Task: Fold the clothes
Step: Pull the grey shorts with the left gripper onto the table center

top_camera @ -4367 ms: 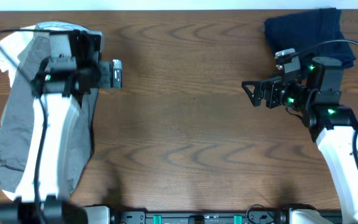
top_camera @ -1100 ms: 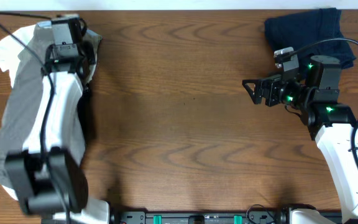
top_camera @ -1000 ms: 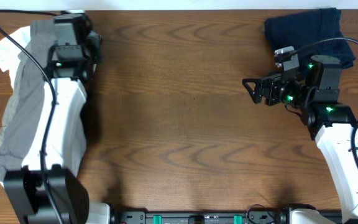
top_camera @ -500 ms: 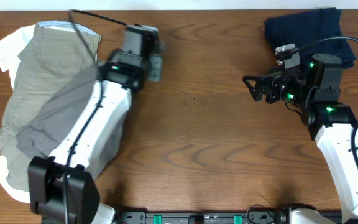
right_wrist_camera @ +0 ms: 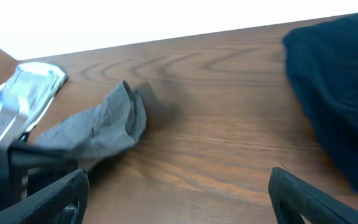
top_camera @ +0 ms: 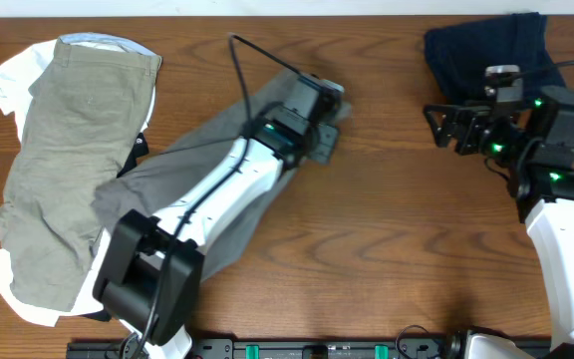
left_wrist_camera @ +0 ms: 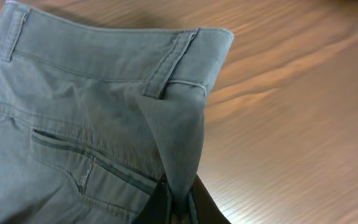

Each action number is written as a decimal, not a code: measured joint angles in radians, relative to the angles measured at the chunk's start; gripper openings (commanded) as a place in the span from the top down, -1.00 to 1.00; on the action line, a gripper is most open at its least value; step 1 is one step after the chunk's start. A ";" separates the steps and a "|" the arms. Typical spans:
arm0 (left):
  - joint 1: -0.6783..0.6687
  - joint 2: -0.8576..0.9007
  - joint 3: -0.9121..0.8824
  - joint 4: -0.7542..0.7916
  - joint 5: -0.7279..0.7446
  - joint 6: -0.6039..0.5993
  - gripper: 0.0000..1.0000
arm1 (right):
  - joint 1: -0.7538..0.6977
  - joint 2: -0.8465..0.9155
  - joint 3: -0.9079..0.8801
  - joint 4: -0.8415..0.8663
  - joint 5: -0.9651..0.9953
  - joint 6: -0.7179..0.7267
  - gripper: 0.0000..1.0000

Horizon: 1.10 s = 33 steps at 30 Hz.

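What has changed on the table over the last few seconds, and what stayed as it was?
The left gripper has taken hold of the grey shorts below the waistband and dragged them rightward off the khaki shorts, toward the middle of the table. The right gripper, open and empty, shifted slightly right. The navy piece and white piece stayed put.

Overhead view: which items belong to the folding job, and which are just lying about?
Job:
- grey shorts, pinched in the shut left end effector
- khaki shorts
- white garment beneath them
- navy garment, top right

Lying about:
- no stray items visible; otherwise only the wooden table and the left arm's cable
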 measured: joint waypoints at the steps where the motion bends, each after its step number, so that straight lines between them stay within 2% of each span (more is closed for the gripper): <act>1: -0.021 0.006 0.000 0.017 0.007 -0.003 0.88 | -0.015 -0.001 0.000 0.000 -0.001 0.002 -0.79; 10: -0.148 0.077 0.000 0.193 0.033 -0.087 0.87 | -0.142 -0.032 0.000 0.000 -0.043 0.012 -0.77; 17: -0.211 0.151 0.000 0.236 0.037 -0.132 0.70 | -0.218 -0.048 0.000 0.001 -0.109 0.016 -0.75; 18: -0.216 0.153 0.000 0.234 0.037 -0.131 0.66 | -0.225 -0.050 0.000 0.000 -0.119 0.016 -0.75; 20: -0.222 0.150 0.000 0.223 0.038 -0.114 0.40 | -0.237 -0.050 0.000 0.000 -0.138 0.016 -0.74; 22: -0.216 0.132 -0.001 0.192 0.044 -0.105 0.23 | -0.246 -0.051 0.000 -0.001 -0.147 0.016 -0.74; 28: -0.061 -0.072 -0.003 -0.021 0.023 -0.094 -0.15 | -0.250 -0.051 0.000 -0.006 -0.166 0.019 -0.72; 33: 0.179 -0.265 0.006 -0.248 -0.070 -0.084 -0.38 | -0.240 -0.051 0.000 -0.009 -0.170 0.019 -0.72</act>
